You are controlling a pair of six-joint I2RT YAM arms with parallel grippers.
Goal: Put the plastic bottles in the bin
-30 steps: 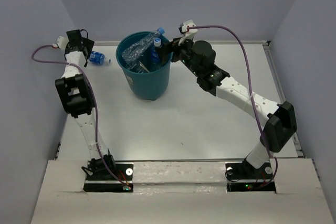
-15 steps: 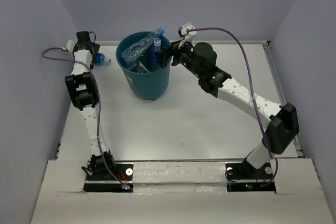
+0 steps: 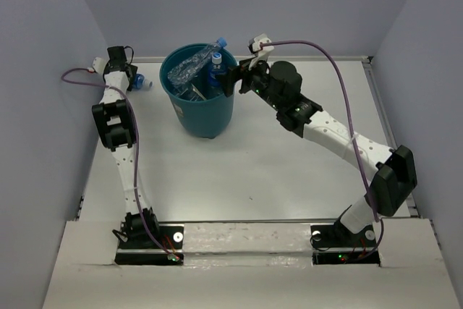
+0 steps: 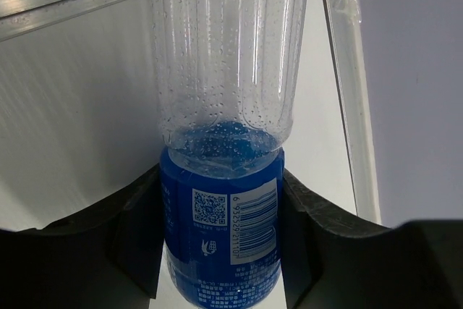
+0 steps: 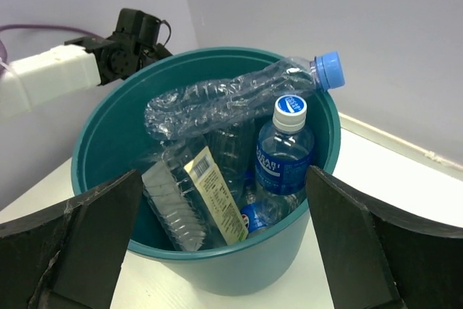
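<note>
With my left claw [image 4: 221, 200] pinching the blue-labelled bottle [image 4: 224, 92] on the surface [image 3: 253, 157] beside the teal bin [image 3: 206, 117], and my right claw [image 5: 223, 179] wide and empty, I should lift high enough to clear its rim before releasing.

The white table [image 3: 253, 171] carries the teal bin [image 3: 206, 110] far-centre and a blue-labelled bottle [image 3: 137, 82] at its far-left corner.

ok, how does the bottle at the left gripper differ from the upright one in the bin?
The outside bottle lies on the table; the upright bottle stands in the bin. The left gripper grips the outside bottle; nothing grips the upright bottle. Both clear, blue-labelled.
</note>
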